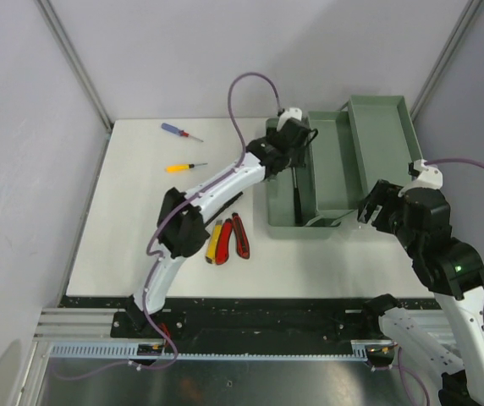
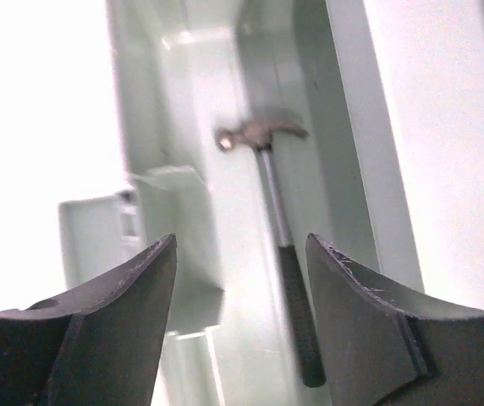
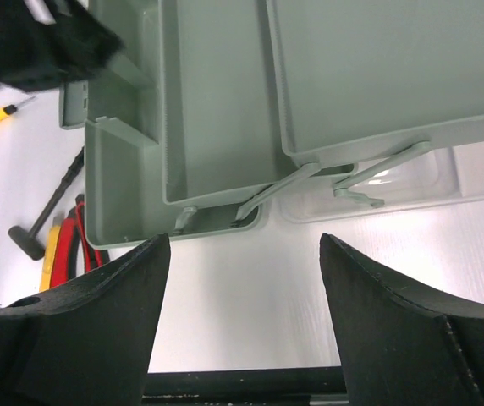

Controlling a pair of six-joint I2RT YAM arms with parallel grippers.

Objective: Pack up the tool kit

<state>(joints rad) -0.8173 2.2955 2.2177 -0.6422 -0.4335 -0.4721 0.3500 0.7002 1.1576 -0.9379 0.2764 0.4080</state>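
Note:
The grey-green tool kit box (image 1: 331,169) stands open at the right, its trays fanned out toward the back right. A small hammer (image 1: 298,196) lies in its left compartment, steel head and black grip (image 2: 297,313) flat on the floor. My left gripper (image 1: 296,138) hovers over that compartment, open, and the hammer lies below and between its fingers (image 2: 123,296), apart from them. My right gripper (image 1: 376,210) hangs open over bare table in front of the box (image 3: 217,101), holding nothing. Red and yellow knives (image 1: 226,239) lie on the table left of the box.
A blue-handled screwdriver (image 1: 178,131) and a yellow-handled one (image 1: 183,167) lie at the back left. A black-handled tool (image 3: 52,203) rests beside the knives (image 3: 73,237), partly under my left arm. The box's translucent lid (image 3: 470,173) lies flat under the raised trays. Grey walls close in the sides.

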